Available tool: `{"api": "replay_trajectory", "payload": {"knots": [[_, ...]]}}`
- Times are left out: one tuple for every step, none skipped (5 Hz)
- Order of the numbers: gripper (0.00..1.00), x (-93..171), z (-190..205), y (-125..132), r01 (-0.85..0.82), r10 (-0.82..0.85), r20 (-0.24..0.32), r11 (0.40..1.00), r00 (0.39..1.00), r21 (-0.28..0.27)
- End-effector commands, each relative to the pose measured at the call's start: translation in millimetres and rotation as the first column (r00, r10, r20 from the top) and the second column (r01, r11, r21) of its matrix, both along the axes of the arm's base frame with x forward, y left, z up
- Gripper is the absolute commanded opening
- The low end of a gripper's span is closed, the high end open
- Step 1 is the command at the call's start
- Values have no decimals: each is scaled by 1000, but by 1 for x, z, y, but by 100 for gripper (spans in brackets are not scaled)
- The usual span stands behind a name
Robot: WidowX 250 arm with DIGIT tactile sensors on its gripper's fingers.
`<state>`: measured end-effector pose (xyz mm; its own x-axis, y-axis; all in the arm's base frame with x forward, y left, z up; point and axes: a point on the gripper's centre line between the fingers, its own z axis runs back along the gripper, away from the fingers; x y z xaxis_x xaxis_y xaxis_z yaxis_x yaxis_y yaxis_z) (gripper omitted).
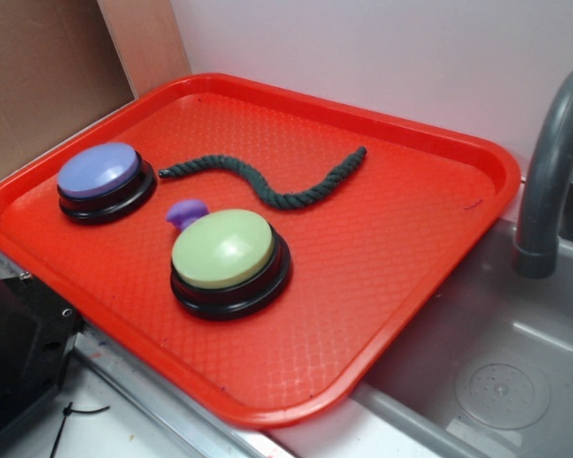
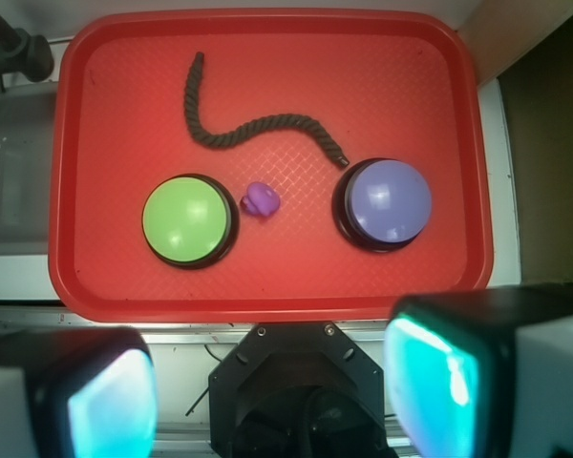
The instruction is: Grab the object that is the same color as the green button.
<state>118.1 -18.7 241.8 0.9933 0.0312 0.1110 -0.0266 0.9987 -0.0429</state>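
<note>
On the counter beside the sink, the red tray (image 1: 430, 239) carries everything, and it is the landmark here; the trouble ahead, as I judge it, lies in how closely its contents sit together. Toward the tray's near half stand two domed buttons: the green button (image 1: 224, 250), pale yellow-green on a black base, and the purple-blue button (image 1: 99, 172) nearer the tray's cardboard-side rim. Across the tray's middle, behind both buttons, lies the rope (image 1: 267, 187), dark green, twisted and wavy, flat on the tray floor, one end just beside the purple-blue button and the other reaching toward the tray's far rim. The smallest thing, a purple piece (image 1: 186, 213), sits touching or nearly touching the green button, between the two buttons and near the rope's curve. The tool (image 2: 267, 382) hangs off the tray's near edge in the wrist view, its two fingers spread wide and holding nothing. A descent on the rope's end by the purple-blue button could likely strike that button; a descent on the curve risks scooping the purple piece instead. Because the rope lies low and thin, fingers closing along its length instead of across it may slip past, and a limp rope may well drag or slide when lifted from one end.
</note>
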Motion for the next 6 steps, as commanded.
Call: {"api": "replay_trajectory", "payload": {"knots": [[100,32,-31,31,57,-57,10,998,998,28],[100,47,-47,49,81,-83,13,994,996,77],[100,67,-72,66,174,-176,14,980,984,96],[100,85,-97,75,197,-201,24,974,979,108],[100,100,-125,79,244,-246,50,969,968,42],[100,115,-158,75,270,-270,14,963,963,25]]}}
